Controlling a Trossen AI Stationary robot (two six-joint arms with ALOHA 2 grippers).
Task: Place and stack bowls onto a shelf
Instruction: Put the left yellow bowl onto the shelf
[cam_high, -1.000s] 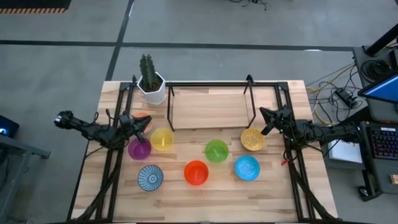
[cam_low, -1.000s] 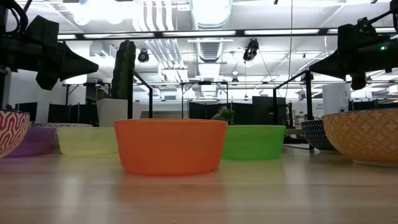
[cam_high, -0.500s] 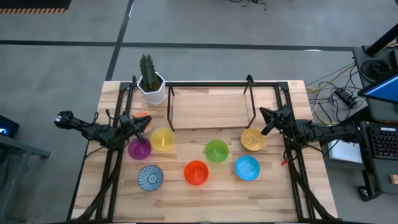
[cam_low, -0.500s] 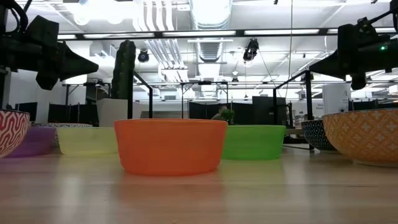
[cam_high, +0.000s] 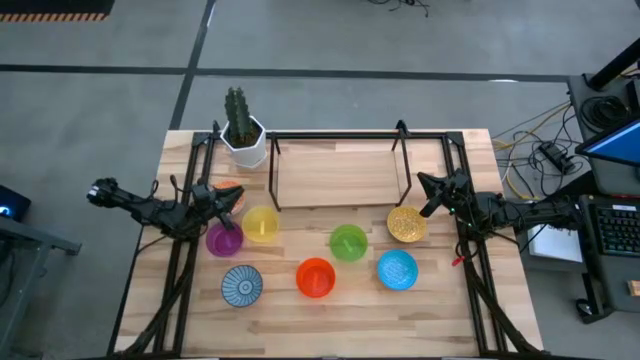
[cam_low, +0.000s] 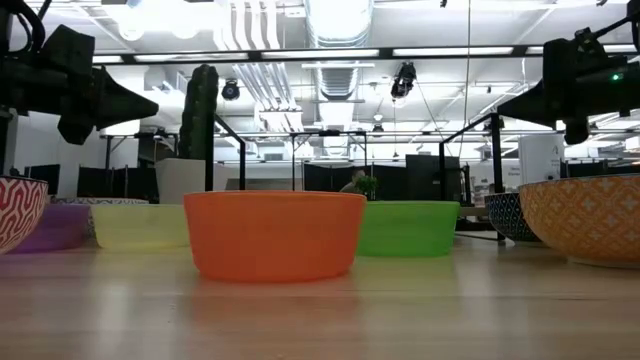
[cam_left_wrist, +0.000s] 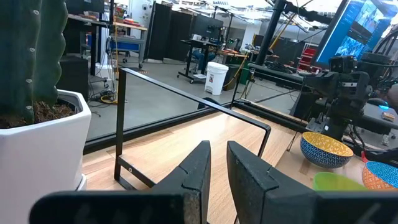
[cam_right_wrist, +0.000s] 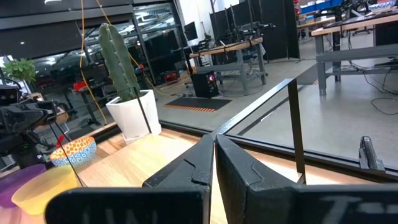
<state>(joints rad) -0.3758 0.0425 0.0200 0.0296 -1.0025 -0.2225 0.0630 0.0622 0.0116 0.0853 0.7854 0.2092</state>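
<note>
Seven bowls stand on their bases on the tabletop in front of the shelf (cam_high: 340, 175): purple (cam_high: 224, 240), yellow (cam_high: 261, 225), green (cam_high: 348, 243), orange-red (cam_high: 315, 277), patterned blue (cam_high: 397, 269), gold-speckled (cam_high: 407, 223), and white with blue pattern (cam_high: 241, 285). My left gripper (cam_high: 236, 200) hovers above the table beside the purple and yellow bowls; in its wrist view (cam_left_wrist: 217, 162) the fingers stand a narrow gap apart. My right gripper (cam_high: 424, 186) hovers just beyond the gold-speckled bowl, fingers shut (cam_right_wrist: 214, 155). Neither touches anything.
A cactus in a white pot (cam_high: 243, 135) stands at the shelf's far left corner. The shelf's thin black frame (cam_left_wrist: 186, 99) rises between the arms. An orange-patterned object (cam_high: 228, 187) lies by the left gripper. Bare wood lies along the table's near edge (cam_high: 320, 330).
</note>
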